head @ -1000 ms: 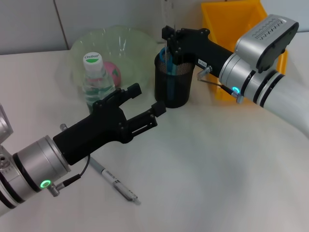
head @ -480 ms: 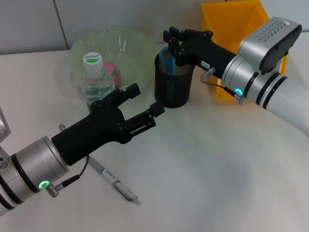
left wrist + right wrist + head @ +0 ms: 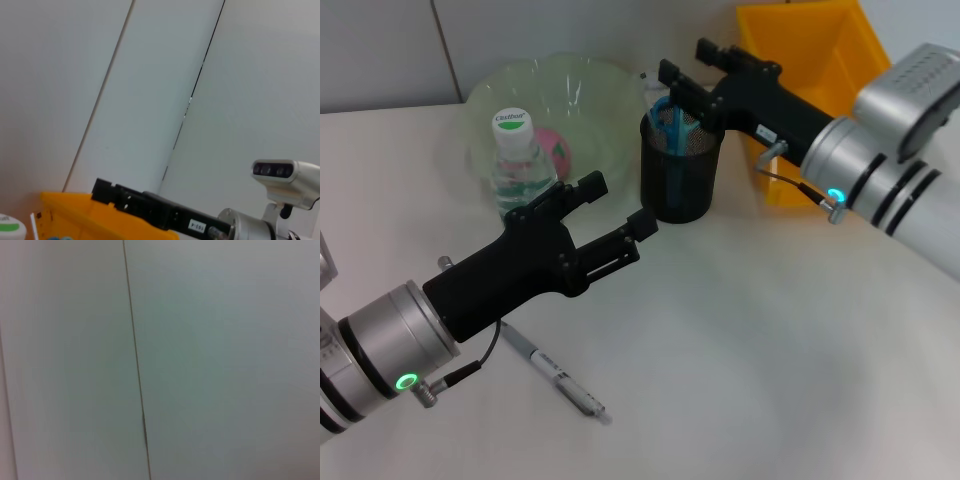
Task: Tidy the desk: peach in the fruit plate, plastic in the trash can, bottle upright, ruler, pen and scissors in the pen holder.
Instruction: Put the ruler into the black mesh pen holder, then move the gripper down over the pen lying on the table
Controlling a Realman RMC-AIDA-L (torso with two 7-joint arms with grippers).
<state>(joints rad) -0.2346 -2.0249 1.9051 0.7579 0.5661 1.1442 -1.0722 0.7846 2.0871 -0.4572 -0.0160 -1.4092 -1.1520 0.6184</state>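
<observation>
The black mesh pen holder (image 3: pixel 678 172) stands upright on the white surface (image 3: pixel 770 330), and blue-handled scissors (image 3: pixel 670 118) sit inside it with the handles poking up above its rim. Just behind and above that rim hangs the right end effector (image 3: pixel 685 68), its two black fingers spread apart and gripping nothing; the same end effector shows in the left wrist view as a dark bar in front of the yellow trash can (image 3: pixel 95 220). In the head view that yellow trash can (image 3: pixel 800 60) sits just beside the pen holder, on its right, behind the right arm. On the other side of the holder lies the clear green fruit plate (image 3: pixel 580 95) with the pink peach (image 3: pixel 556 148) in it, and the bottle (image 3: pixel 517 165) stands upright with its green-and-white cap on top, at the plate's near edge. The left end effector (image 3: pixel 617 207) is held above the surface, near the holder and just in front of the bottle, its fingers open and empty. The pen (image 3: pixel 555 374) lies flat on the surface below the left arm, well apart from the holder. The right wrist view shows only a plain wall.
</observation>
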